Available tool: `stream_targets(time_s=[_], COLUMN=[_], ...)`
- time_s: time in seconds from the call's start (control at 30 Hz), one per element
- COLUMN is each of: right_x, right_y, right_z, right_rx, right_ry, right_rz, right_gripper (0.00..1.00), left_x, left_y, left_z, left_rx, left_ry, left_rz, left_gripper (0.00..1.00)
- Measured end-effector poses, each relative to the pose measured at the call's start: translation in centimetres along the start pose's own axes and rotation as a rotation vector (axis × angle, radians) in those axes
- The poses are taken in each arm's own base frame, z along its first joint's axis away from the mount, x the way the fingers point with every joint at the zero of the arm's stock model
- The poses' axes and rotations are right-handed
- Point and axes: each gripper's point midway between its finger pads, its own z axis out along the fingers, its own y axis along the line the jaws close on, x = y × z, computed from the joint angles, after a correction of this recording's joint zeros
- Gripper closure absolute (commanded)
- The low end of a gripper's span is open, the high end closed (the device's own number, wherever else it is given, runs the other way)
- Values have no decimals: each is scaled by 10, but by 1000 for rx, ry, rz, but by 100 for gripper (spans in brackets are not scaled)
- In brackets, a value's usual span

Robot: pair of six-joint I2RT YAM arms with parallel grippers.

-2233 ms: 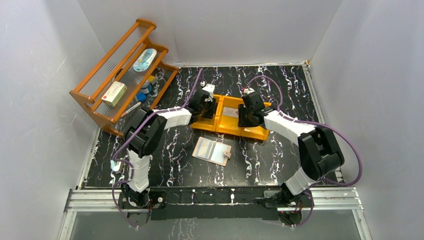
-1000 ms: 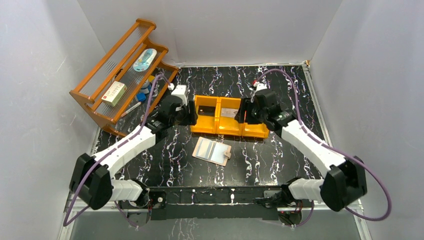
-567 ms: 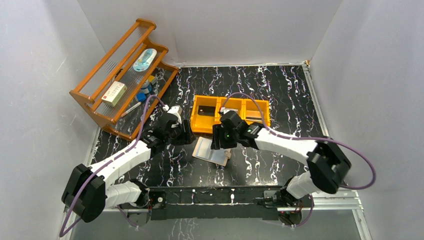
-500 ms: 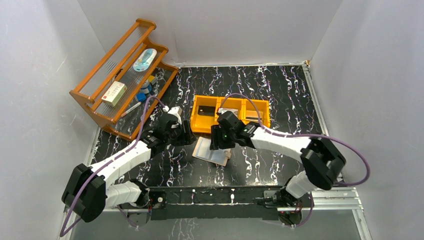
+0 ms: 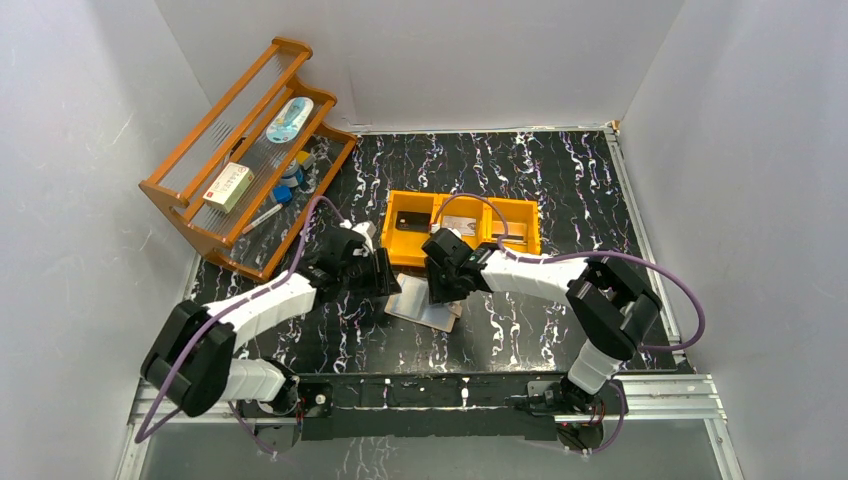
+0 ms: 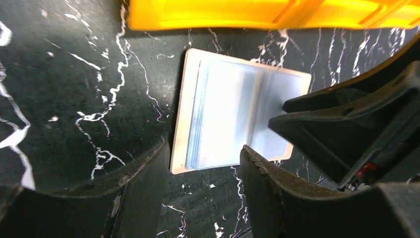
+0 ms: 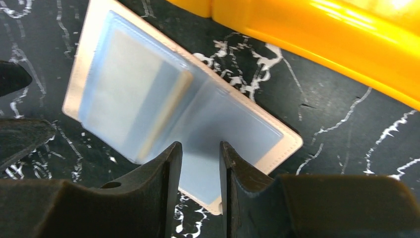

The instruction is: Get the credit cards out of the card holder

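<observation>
The small flat beige-tan folding card holder (image 5: 424, 306) (image 6: 233, 116) (image 7: 148, 94) lies open and flat on the black white-veined marble tabletop (image 5: 560, 160), just on the near side of the orange three-compartment plastic tray (image 5: 520, 203) (image 6: 223, 15) (image 7: 346, 44), off the tray's left half. Its shiny silvery-blue sleeve panels face up, and one leaf looks blurred in the right wrist view.

The right tool (image 5: 440, 292) (image 7: 199, 148) is down on the holder's panel that lies farther from the tray's left end. Its jaws stand only narrowly apart, with the clear sleeve material showing in the gap. I cannot tell whether they pinch a leaf. In the left wrist view its black fingertip touches that same panel.

The left tool (image 5: 386, 280) (image 6: 204, 148) sits at the holder's other side, below the tray's left corner. Its jaws are wide and hold nothing; one finger (image 6: 148, 193) is just outside the holder's beige edge, the other over the sleeves. Whether they touch the holder is unclear.

A dark flat rectangle (image 5: 410, 220) lies in the tray's left compartment. A slatted orange-brown wooden rack (image 5: 250, 150) carrying small items stands well to the left of the tray.
</observation>
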Motion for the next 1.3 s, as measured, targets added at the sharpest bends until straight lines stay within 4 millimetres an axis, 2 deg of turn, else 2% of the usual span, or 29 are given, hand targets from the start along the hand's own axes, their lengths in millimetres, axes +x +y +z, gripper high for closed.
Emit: stream_targets(time_s=[0.27, 0.47, 0.67, 0.8, 0.87, 1.0, 1.17, 1.3], right_x=[3, 2, 0, -2, -4, -10, -19, -19], right_y=[-19, -24, -24, -14, -7, 7, 27, 34], right_z=[1, 1, -1, -4, -7, -12, -21, -19], right_rx=[81, 107, 98, 55, 29, 10, 13, 38], right_ry=[-13, -22, -17, -11, -16, -40, -82, -97], right_rz=[-2, -1, 9, 22, 33, 26, 5, 2], right_gripper=[59, 59, 57, 51, 46, 40, 36, 34], left_x=[32, 36, 51, 60, 61, 53, 42, 30], left_y=[3, -3, -13, -18, -20, -19, 2, 18], left_z=[23, 23, 20, 12, 6, -2, -9, -19], left_rx=[32, 62, 93, 114, 126, 109, -19, -111], left_ry=[162, 179, 215, 215, 202, 153, 80, -1], left_rz=[-6, 2, 15, 3, -2, -1, -3, -8], left_gripper=[51, 60, 66, 69, 67, 63, 58, 55])
